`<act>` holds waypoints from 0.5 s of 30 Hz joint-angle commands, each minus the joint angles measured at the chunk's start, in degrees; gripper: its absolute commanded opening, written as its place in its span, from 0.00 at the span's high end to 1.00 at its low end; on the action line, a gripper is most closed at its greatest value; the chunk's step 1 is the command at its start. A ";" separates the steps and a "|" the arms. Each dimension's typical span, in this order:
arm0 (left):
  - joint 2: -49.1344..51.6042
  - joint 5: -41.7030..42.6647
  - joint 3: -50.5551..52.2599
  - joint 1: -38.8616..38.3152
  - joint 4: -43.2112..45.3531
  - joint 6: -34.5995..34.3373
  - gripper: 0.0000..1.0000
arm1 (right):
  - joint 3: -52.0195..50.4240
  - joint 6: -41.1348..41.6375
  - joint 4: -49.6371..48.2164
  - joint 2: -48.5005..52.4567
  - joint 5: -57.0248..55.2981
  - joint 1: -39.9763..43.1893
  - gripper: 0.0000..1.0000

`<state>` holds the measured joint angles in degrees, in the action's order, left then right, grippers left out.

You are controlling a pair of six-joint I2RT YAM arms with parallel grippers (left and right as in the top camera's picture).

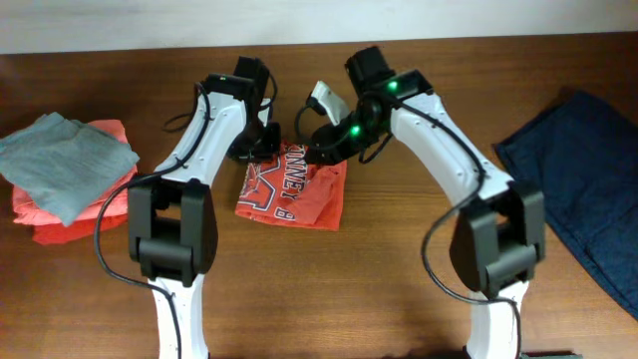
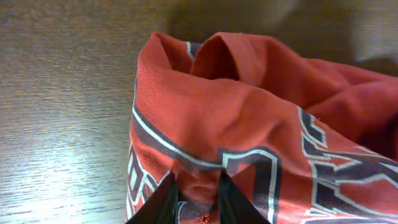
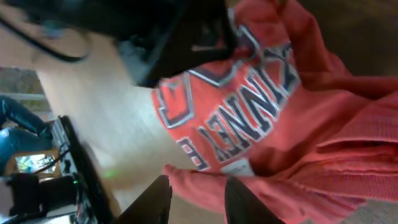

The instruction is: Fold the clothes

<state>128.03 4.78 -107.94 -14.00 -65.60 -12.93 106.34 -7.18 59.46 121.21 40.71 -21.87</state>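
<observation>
The T-shirt (image 1: 296, 194) lies partly folded at the overhead frame's centre. The left gripper (image 2: 196, 198) pinches its upper edge and the right gripper hovers part open above it, seemingly for 2 grips to carry the fold over evenly.

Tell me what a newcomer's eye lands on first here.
The red-orange T-shirt with white lettering lies bunched at the centre. The left gripper pinches its fabric and the right gripper hovers part open above it. A grey top lies at the left edge, a dark blue cloth at the right.
</observation>
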 commanded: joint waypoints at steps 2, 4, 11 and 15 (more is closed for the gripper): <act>3.10 -2.69 0.46 -0.09 -1.20 0.98 0.78 | -0.07 2.14 -0.15 6.97 -2.21 -0.28 0.66; 3.26 -2.75 0.72 -0.09 -1.25 1.01 0.78 | -0.07 2.14 0.09 9.79 -2.21 -0.31 0.66; 3.28 -8.11 1.99 -0.09 -2.21 0.98 0.77 | -0.07 2.19 8.13 15.80 -14.64 1.60 0.79; 3.28 -8.28 5.46 -0.07 -1.22 0.98 0.77 | -0.04 2.14 8.72 15.78 -15.93 4.00 0.79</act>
<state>129.82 0.08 -106.50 -14.59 -66.83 -12.88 106.34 -5.06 68.14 135.22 31.75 -20.40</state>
